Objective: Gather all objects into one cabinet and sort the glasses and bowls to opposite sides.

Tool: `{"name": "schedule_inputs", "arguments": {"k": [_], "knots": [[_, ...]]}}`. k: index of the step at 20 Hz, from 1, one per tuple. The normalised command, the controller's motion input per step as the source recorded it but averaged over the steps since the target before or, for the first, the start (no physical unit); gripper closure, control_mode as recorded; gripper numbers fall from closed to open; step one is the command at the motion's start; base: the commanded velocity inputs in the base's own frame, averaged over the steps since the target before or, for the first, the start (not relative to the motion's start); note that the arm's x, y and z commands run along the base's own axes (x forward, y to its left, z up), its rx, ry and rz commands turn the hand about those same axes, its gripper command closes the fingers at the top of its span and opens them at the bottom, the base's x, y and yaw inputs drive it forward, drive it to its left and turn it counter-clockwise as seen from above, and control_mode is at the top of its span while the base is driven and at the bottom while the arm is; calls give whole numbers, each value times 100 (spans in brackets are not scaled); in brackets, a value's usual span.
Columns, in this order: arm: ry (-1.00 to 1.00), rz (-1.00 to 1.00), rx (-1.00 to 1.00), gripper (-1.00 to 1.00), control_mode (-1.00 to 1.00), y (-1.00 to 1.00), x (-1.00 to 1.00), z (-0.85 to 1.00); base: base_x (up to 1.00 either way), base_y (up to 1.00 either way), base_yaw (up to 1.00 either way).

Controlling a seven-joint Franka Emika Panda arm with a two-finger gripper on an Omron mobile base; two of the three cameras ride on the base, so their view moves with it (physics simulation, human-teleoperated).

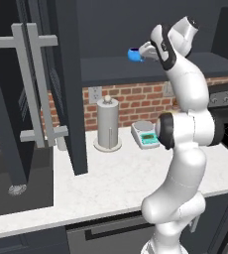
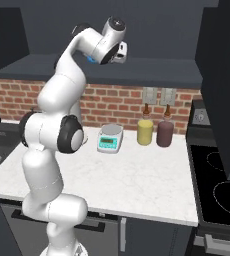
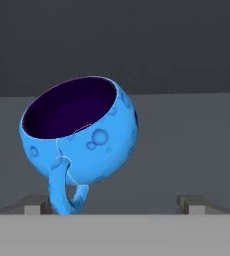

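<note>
A glossy blue bowl with a dark inside and a small handle is tilted on the cabinet's dark shelf floor, its mouth turned up and to the left. My gripper is open just in front of it. The fingertips stand wide apart, and the handle is close to the left one. From the left base view the blue bowl sits just past my gripper over the cabinet shelf. The arm hides most of the bowl from the right. The wooden bowl, red cup and other blue bowl are out of view.
On the counter stand a grey paper-towel stand and a kitchen scale. A yellow bottle and a dark bottle stand by the brick wall. An open cabinet door hangs to the left, and a stove is at right.
</note>
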Motion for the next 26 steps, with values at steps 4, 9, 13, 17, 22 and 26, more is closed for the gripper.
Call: {"name": "schedule_inputs", "arguments": {"k": [4, 9, 13, 17, 22, 26], "knots": [[0, 0, 0, -100, -100, 8, 29, 0, 0, 0, 0], [0, 0, 0, -100, -100, 4, 17, 0, 0, 0, 0], [0, 0, 0, -100, -100, 4, 10, -2, 0, 0, 0], [-1, 0, 0, -100, -100, 12, -4, -3, 0, 0, 0], [-5, 0, -2, -100, -100, 20, -4, -6, 0, 0, 0], [-5, 0, -1, -100, -100, 19, 0, -8, 0, 0, 0]]}}
